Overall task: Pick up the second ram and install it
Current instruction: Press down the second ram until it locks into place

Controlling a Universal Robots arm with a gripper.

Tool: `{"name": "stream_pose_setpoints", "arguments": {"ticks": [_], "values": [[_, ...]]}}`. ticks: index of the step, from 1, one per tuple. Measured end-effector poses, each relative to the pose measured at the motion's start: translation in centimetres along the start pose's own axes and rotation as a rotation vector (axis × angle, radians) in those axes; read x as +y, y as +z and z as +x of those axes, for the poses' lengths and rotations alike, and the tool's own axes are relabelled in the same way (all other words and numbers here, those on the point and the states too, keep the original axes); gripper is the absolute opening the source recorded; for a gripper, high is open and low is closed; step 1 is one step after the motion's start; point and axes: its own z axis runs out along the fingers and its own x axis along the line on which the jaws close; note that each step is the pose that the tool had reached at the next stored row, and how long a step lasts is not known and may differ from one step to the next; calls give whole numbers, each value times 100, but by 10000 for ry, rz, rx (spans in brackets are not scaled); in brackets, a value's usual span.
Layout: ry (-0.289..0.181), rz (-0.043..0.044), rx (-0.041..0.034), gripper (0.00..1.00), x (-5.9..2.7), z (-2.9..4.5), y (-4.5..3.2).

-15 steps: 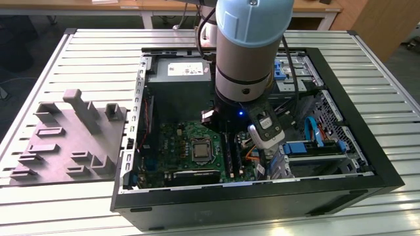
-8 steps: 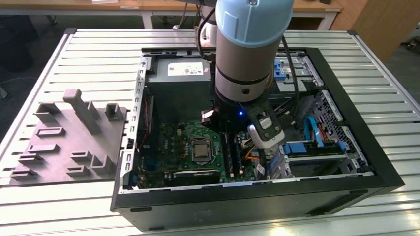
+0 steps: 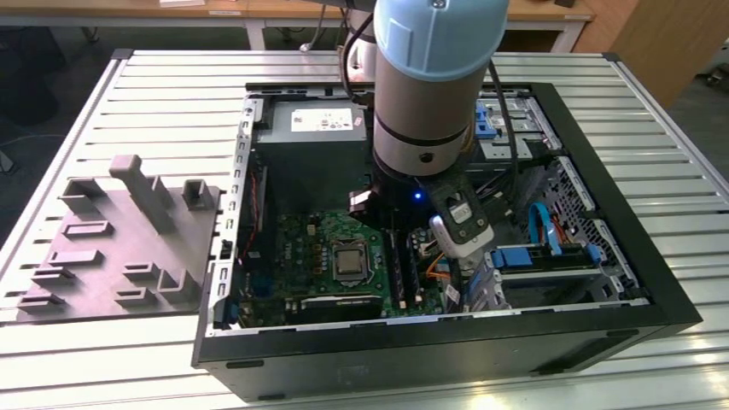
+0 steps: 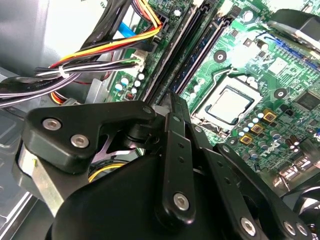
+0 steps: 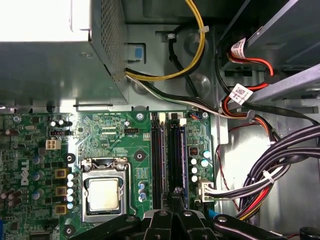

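The seating step is judged to be in hand. The black linkage-armed end effector (image 4: 172, 100) (image 5: 176, 192) is lowered into the open black computer case (image 3: 638, 316), and its fingers are drawn together with no gap seen between them. The second ram (image 5: 181, 150) (image 4: 200, 55), a long thin dark blue-green memory stick, is seen standing on edge in a black slot of the green motherboard (image 5: 115, 130), directly beneath the fingertips and running away from them. Whether its end latches are closed cannot be told. Full seating is judged to call for pressure straight down along the slot, without sideways lean. The silver-capped processor socket (image 5: 103, 192) lies just beside the end effector, and the grey power-supply box (image 5: 50, 65) lies beyond the slot's far end. The case is carried on a slatted metal tabletop (image 3: 137, 85), where a grey moulded fixture plate (image 3: 114, 248) is set right beside it. Wooden desks (image 3: 228, 13) are seen behind.
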Motion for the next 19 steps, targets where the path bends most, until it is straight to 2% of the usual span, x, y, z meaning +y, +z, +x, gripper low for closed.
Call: {"name": "stream_pose_setpoints", "arguments": {"ticks": [14,19], "values": [[-1,-2,-1,10,215,19,37],[0,-1,-1,10,262,22,43]]}}
